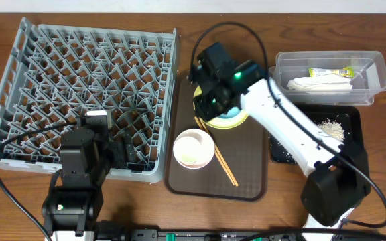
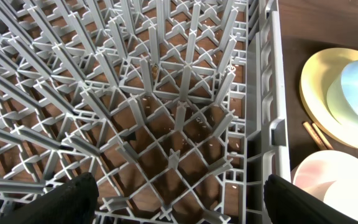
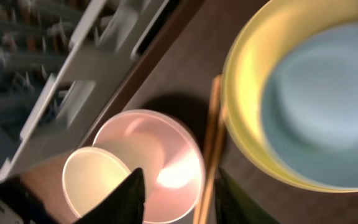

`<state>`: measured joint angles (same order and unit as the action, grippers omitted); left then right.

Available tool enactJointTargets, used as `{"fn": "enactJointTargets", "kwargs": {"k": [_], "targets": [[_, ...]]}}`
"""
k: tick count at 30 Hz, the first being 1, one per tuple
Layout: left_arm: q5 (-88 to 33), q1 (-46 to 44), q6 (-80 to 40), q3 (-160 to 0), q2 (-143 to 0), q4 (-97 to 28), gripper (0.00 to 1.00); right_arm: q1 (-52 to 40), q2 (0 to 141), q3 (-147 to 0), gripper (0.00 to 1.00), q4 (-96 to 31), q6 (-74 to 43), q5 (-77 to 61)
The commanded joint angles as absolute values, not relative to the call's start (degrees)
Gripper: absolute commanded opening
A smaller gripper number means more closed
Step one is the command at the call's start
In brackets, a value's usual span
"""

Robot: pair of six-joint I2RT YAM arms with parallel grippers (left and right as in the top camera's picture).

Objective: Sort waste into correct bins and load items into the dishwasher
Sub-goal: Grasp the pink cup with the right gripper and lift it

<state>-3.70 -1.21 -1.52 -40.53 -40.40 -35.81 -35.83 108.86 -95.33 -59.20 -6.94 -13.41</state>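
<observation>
Plate (image 3: 244, 68) on brown tray (image 1: 246, 167), blue bowl (image 3: 328, 106) inside. Right wrist view resolves cup (image 3: 95, 180) nested in pink bowl (image 3: 166, 155). Tub (image 1: 327, 55): wrapper (image 1: 330, 71), napkin (image 1: 317, 84). Black tray (image 1: 355, 134): crumbs (image 1: 330, 128). Left gripper (image 2: 179, 199) apart over rack (image 2: 166, 124); right gripper (image 3: 179, 186) apart.

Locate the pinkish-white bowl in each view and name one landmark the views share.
Overhead: pinkish-white bowl at centre, on the brown tray.
Left wrist: bowl in the bottom-right corner.
Right wrist: bowl at lower centre-left.
Shared landmark: the yellow plate beside it, in all three.
</observation>
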Motion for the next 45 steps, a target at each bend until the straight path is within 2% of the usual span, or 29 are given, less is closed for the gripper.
{"fn": "enactJointTargets", "kwargs": {"k": [1, 10, 12, 14, 20, 26, 33, 38, 45], "targets": [[-3.86, -0.99, -1.80, -41.98, -40.36, -35.77, 0.88, -39.48, 109.36, -91.42, 0.31, -59.72, -6.81, -14.35], [-3.86, -0.99, -1.80, -41.98, -40.36, -35.77, 0.88, -42.00, 109.40, -81.95, 0.28, -55.18, -10.72, -12.93], [-3.86, -0.99, -1.80, -41.98, -40.36, -35.77, 0.88, -42.15, 109.40, -80.97, 0.23, -54.35, -10.74, -12.91], [-3.86, -0.97, -1.80, -41.98, -40.36, -35.79, 0.88, -42.15, 109.40, -80.09, 0.15, -53.12, -10.79, -12.91], [-3.84, -0.99, -1.80, -41.98, -40.36, -35.79, 0.88, -42.19, 109.40, -79.79, 0.01, -49.89, -12.23, -12.88], [-4.16, -0.99, -1.85, -41.98, -40.36, -35.53, 0.88, -41.17, 109.25, -81.58, 0.01, -50.28, -14.17, -10.96], [-13.04, -0.99, -1.83, -41.98, -40.77, -31.53, 0.88, -34.87, 104.86, -93.23, 0.01, -53.67, -11.51, -12.88], [-18.70, -0.97, -3.03, -41.98, -43.72, -24.91, 0.88, -29.52, 102.26, -97.84, 0.01, -50.17, -11.97, -19.16], [-41.52, -0.97, -6.83, -41.98, -52.16, -10.52, 0.88, -23.57, 102.35, -97.82, 0.01, -44.75, -14.76, -38.09]]}}
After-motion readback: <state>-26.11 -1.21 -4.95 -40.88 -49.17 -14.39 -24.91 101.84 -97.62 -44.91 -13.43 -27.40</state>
